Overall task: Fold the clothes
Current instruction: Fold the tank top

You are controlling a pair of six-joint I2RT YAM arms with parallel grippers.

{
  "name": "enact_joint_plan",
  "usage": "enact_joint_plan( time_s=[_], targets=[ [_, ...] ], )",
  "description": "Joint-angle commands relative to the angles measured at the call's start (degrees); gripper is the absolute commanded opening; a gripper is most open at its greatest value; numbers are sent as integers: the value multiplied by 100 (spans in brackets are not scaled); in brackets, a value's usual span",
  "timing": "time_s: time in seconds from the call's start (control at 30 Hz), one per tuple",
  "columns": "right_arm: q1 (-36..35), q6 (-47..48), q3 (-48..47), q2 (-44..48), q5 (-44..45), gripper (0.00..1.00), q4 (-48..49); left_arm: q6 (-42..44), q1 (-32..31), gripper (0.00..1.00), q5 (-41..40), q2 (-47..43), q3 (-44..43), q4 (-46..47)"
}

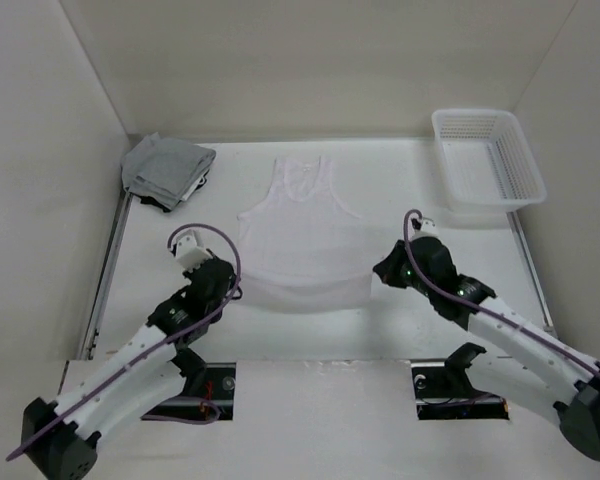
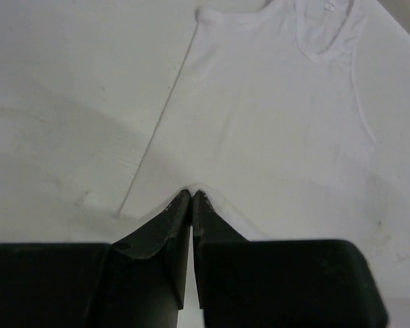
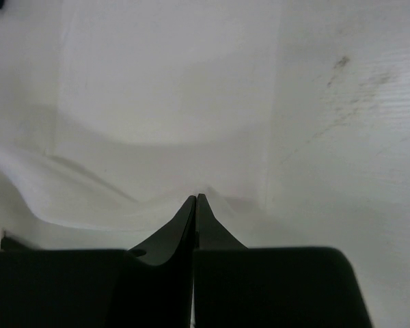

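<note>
Two claws meet the garment at its hem, and the coming move turns on that. The left claw point(image 1: 237, 291) sits at the lower left corner of the clothes point(image 1: 302, 240) and the right claw point(image 1: 376, 272) at the lower right corner, so the whole body of the cloth lies beyond both, toward the top of the frame. Its long axis runs from the hem at the bottom of the overhead view up to the neckline, roughly square to the line joining the two claws. Each arm is nearest its own corner, and neither is better placed for the other's. Both claws are pressed together. In each wrist view the thin fabric puckers up around the closed fingertips point(image 2: 181, 208), which reads as a pinch on the hem at both corners. The clothes lie in the middle of the bench point(image 1: 310, 340) with the hem end lifted off it by both claws. They are a single white sleeveless garment with a scooped neck and narrow straps, smooth across the chest, with a shallow ridge raised beside the right claw. Carrying the hem up toward the neckline looks like the natural fold. A grey folded stack point(image 1: 165, 170) at upper left and a plastic basket point(image 1: 460, 205) at upper right stand well apart.
</note>
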State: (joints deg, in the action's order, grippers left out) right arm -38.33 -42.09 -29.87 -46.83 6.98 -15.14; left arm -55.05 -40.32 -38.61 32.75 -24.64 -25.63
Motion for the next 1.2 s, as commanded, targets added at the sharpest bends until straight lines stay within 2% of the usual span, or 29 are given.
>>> enact_joint_plan(
  time_s=[0.0, 0.03, 0.1, 0.13, 0.17, 0.2, 0.27, 0.3, 0.33, 0.37, 0.4, 0.47, 0.53, 0.63, 0.7, 0.73, 0.8, 0.87, 0.9, 1.0, 1.1, 1.17],
  targets=[
    [795, 578, -1081, -1195, -48, 0, 1609, 1231, 1001, 4, -26, 1774, -733, 3006],
    [1153, 683, -1552, -1806, -196, 0, 1976, 1503, 1448, 4, 350, 2588, -1187, 3629],
    [1472, 710, -2126, -2513, -355, 0, 2216, 1585, 1776, 4, 617, 3191, -1586, 3924],
    [1638, 728, -2555, -3003, -469, 0, 2330, 1611, 2030, 4, 888, 3907, -2153, 4090],
    [1814, 728, -2985, -3486, -583, 0, 2418, 1594, 2215, 4, 1003, 4471, -2594, 4188],
    [1868, 711, -3120, -3648, -610, 0, 2428, 1594, 2234, 5, 1022, 4581, -2685, 4197],
    [2166, 614, -4365, -4892, -978, 0, 2393, 1663, 2523, 7, 1215, 5912, -3902, 4206],
    [2237, 544, -4752, -5289, -1023, 1, 2358, 1690, 2559, 10, 1259, 6249, -4203, 4180],
    [2325, 465, -5270, -5815, -1093, 6, 2270, 1795, 2629, 15, 1425, 6818, -4729, 4084],
    [2378, 412, -5797, -6325, -1198, 16, 2139, 1787, 2691, 30, 1653, 7380, -5204, 4005],
    [2413, 377, -6116, -6643, -1225, 26, 2033, 1761, 2752, 39, 1855, 7734, -5539, 3926],
    [2422, 350, -6373, -6953, -1164, 39, 1848, 1699, 2840, 49, 2041, 7965, -5735, 3846],
    [2405, 341, -6181, -6919, -1033, 43, 1847, 1611, 2876, 50, 2094, 7748, -5448, 3942],
    [2396, 455, -5550, -6473, -804, 42, 1935, 1550, 2771, 49, 2104, 6766, -4097, 4512],
    [2361, 447, -4979, -6112, -769, 37, 2102, 1375, 2570, 46, 2051, 6072, -3070, 4768],
    [2248, 360, -4167, -5649, -743, 24, 2442, 1261, 2446, 45, 1990, 5659, -2438, 4786],
    [2098, 149, -3232, -5164, -716, 5, 2900, 1120, 2358, 43, 1998, 5227, -1741, 4778],
    [1896, -80, -2204, -4653, -681, 0, 3322, 796, 2348, 43, 2094, 4533, -714, 4681],
    [1834, -124, -1947, -4529, -663, 1, 3411, 707, 2357, 43, 2199, 4338, -456, 4663],
    [1641, -221, -1173, -4072, -575, 17, 3640, 425, 2585, 46, 2524, 4011, 12, 4646],
    [1622, -221, -663, -3861, -523, 33, 3702, 346, 2840, 46, 2972, 4229, 56, 4663],
    [1622, -265, -399, -3816, -488, 35, 3772, 241, 2937, 46, 3227, 4475, 30, 4698]
  ],
)
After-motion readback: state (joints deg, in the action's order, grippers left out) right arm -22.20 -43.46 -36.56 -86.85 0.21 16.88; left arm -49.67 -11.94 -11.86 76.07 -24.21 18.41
